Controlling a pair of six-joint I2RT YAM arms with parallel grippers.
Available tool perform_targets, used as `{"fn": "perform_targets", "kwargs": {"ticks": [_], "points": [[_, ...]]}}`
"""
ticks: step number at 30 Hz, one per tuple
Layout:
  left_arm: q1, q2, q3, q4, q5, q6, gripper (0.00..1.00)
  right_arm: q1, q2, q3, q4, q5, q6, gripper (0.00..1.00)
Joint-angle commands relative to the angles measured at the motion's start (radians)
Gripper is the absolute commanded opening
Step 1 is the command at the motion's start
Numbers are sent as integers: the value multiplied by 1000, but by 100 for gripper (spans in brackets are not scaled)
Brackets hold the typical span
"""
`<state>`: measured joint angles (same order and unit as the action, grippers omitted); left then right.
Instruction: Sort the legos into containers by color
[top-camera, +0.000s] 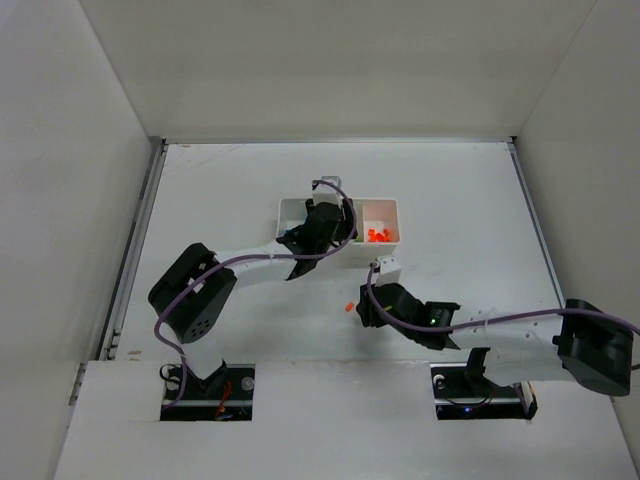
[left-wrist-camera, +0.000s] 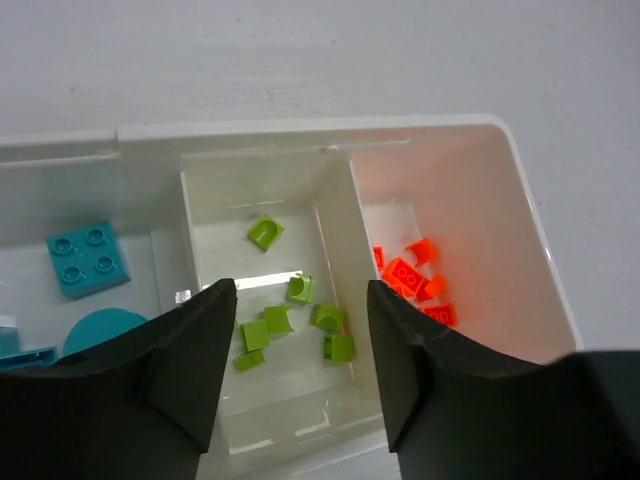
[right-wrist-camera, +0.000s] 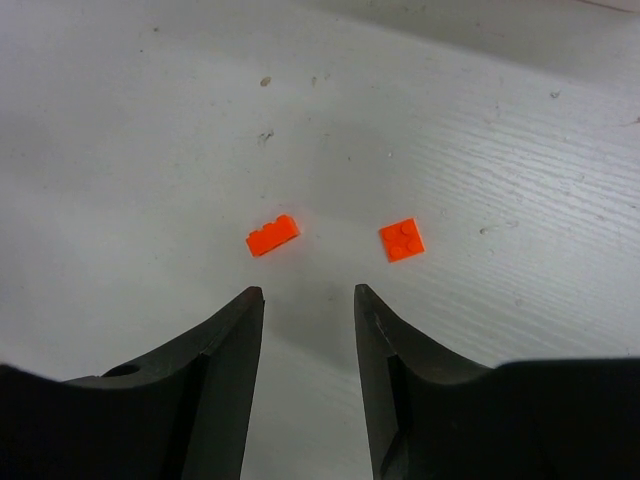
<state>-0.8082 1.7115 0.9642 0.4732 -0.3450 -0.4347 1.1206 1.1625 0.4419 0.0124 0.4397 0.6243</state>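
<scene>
The white tray (left-wrist-camera: 300, 135) has three compartments: teal legos (left-wrist-camera: 88, 260) in the left one, several lime green legos (left-wrist-camera: 265, 232) in the middle one, several orange legos (left-wrist-camera: 415, 280) in the right one. My left gripper (left-wrist-camera: 300, 290) is open and empty, hovering above the middle compartment; in the top view it (top-camera: 325, 228) covers the middle of the tray (top-camera: 390, 205). Two orange legos (right-wrist-camera: 273, 235) (right-wrist-camera: 402, 240) lie loose on the table just ahead of my right gripper (right-wrist-camera: 308, 292), which is open and empty. The top view shows this gripper (top-camera: 362, 310) beside an orange lego (top-camera: 349, 307).
The tray stands at the table's middle back. White walls close the table on the left, back and right. The left arm's cable loops over the tray. The right arm stretches low across the near right of the table.
</scene>
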Motion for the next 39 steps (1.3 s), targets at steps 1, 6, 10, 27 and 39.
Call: {"fn": "perform_targets", "kwargs": {"ticks": [1, 6, 10, 27, 39], "points": [[17, -53, 38, 25, -3, 2, 58, 8, 41, 61, 87, -39, -47, 48], [30, -124, -5, 27, 0, -12, 74, 6, 146, 113, 98, -56, -97, 49], [28, -199, -59, 24, -2, -24, 83, 8, 235, 161, 100, -67, -127, 50], [86, -532, -352, -24, -45, -76, 100, 8, 347, 199, 61, -41, -129, 47], [158, -716, -521, -94, -106, -104, 100, 11, 249, 213, 14, -2, -110, 30]]}}
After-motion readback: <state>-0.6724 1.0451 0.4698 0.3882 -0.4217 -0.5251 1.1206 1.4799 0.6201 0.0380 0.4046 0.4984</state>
